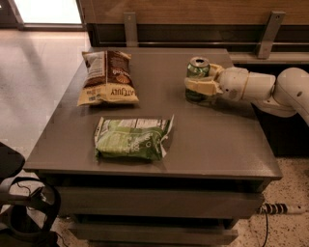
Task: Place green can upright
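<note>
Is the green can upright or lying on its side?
Upright: the green can shows its silver top upward; the gripper grips its middle from the right.

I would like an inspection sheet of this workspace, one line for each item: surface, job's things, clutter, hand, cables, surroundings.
Surface: grey table, flat top.
Job's things: green can, upright at the right rear; base contact with table unclear.
Clutter: brown snack bag at left rear; green snack bag lying flat near the front.
Hand: hand reaches in from the right, closed around the green can.
Cables: cable on the floor at lower right.
Surroundings: wooden wall behind, pale floor at left, dark object lower left.
</note>
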`<state>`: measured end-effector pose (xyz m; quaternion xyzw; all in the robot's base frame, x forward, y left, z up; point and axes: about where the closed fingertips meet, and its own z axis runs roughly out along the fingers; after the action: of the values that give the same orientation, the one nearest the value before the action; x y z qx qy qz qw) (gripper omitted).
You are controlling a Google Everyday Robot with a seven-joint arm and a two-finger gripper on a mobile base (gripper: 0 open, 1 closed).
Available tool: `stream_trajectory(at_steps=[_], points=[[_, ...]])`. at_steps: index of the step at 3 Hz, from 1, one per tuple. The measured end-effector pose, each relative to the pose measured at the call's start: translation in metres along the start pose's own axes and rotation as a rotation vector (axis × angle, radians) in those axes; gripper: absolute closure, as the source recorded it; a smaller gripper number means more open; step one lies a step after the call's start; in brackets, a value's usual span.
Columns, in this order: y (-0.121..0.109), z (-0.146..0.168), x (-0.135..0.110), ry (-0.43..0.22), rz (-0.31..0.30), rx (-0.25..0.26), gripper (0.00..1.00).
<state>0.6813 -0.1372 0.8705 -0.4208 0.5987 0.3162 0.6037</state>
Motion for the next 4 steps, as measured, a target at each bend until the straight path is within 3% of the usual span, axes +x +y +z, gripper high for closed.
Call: stream_trajectory(at_steps=[1,3,4], points=[[0.0001,0.0002,-0.0002,0.000,0.000,0.000,0.56],[0.0000,0.0002,-0.0012,0.000,0.000,-0.001,0.09],[0.0010,0.0023,-0.0015,-0.001,0.000,-0.004,0.00]])
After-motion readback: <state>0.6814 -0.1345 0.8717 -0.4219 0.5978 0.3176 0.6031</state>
